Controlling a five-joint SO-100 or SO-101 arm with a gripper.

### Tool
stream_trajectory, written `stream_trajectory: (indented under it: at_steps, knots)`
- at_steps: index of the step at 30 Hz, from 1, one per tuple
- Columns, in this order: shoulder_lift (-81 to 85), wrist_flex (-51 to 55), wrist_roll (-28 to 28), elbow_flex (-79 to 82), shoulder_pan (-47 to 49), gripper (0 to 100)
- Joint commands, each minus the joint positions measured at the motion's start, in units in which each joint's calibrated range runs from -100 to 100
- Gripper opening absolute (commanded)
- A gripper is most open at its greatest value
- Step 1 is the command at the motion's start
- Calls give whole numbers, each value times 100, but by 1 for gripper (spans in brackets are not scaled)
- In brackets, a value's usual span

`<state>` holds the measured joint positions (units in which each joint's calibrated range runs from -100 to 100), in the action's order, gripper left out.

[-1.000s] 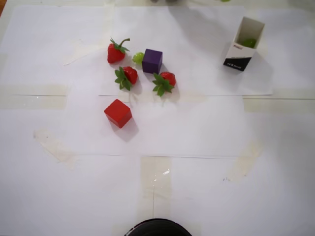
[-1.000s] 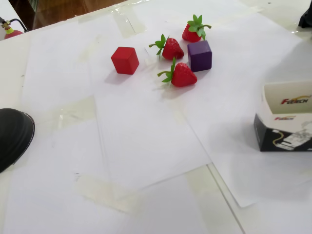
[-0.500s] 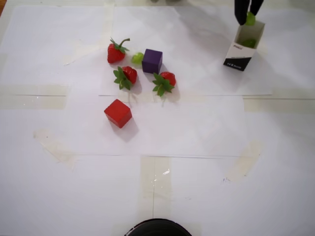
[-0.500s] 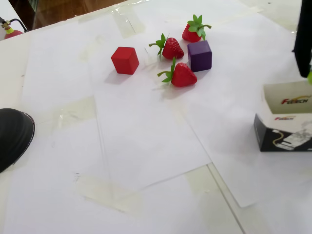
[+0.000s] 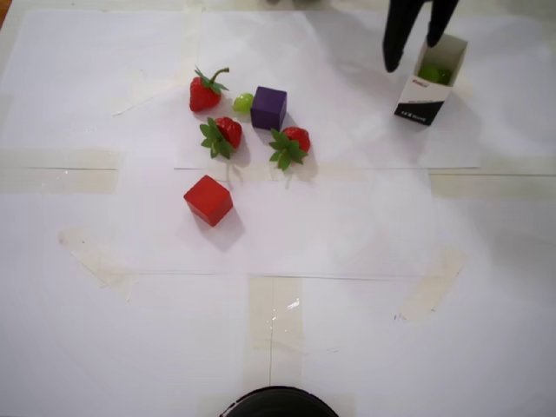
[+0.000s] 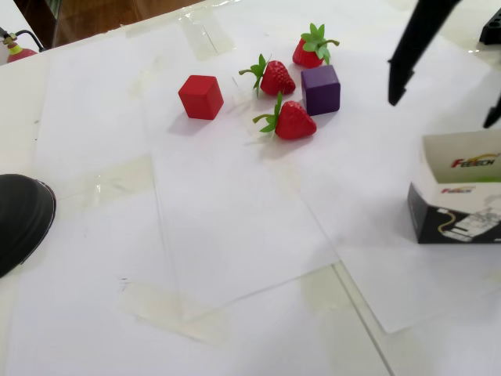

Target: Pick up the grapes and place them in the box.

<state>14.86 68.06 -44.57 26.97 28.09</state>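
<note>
Box (image 6: 458, 188) cut by fixed view's right edge; fingers (image 5: 393, 54) cropped above

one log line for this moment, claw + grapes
claw: open, empty, above box | grapes in box: yes | grape on table: beside purple cube

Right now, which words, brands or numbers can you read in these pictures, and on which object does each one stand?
"FEETECH": red brand, box white wall, fixed view.
Second small red word below it: too blurred.
Print on the box's black band, overhead view: too small.
No other text.
</note>
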Motion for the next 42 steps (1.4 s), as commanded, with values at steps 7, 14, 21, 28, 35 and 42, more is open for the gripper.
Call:
stream_trajectory:
  at_steps: [7,14,21,28,35,42]
  knots:
    - [105,7,1265,-251,-2566,25]
    - [-196,-336,1734,494,-3405,23]
    - [-445,-899,1792,1049,-3588,21]
    - [-462,-1259,1680,1285,-3485,21]
    - [-462,-1496,1480,1530,-3287,21]
    - [-445,-1880,1363,1894,-3206,21]
